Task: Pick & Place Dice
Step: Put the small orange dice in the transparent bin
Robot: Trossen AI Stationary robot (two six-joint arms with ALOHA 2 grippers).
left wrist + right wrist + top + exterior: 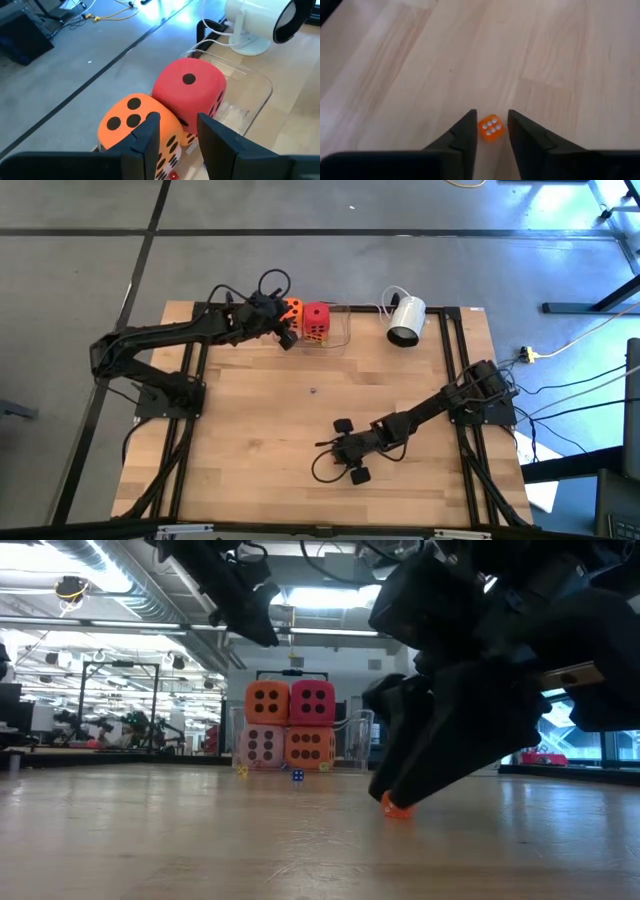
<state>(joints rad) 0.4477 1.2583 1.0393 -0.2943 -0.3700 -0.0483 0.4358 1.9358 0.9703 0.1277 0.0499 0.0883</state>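
stack: four big dice are seen at about 12 o'clock on the counter [300, 470]; in the low view an orange die [267, 703] and a red die [312, 703] sit on a pale pink die [263, 746] and a second orange die [310, 747].
container: the stack appears to be set in a clear tray [250, 95], whose wall is seen just beside the red die; how the lower two sit in it is hidden.
left fingers: the left gripper [177, 135] is held over the top orange die, its fingers part open and straddling the die's near edge; no hold on it is shown.
right fingers: the right gripper [490, 131] is low at about 5 o'clock, its fingers narrowed around a tiny orange die [490, 125] on the counter; whether it is pinched cannot be told.
risk, stack: the top orange die could be nudged off if the left fingers are lowered off-centre, and the red die beside it could be dragged along.
risk, small die: the tiny die could be squirted out sideways if it is caught on a corner.
bystander: a white fan [405, 320] stands at about 1 o'clock, apart from both arms.
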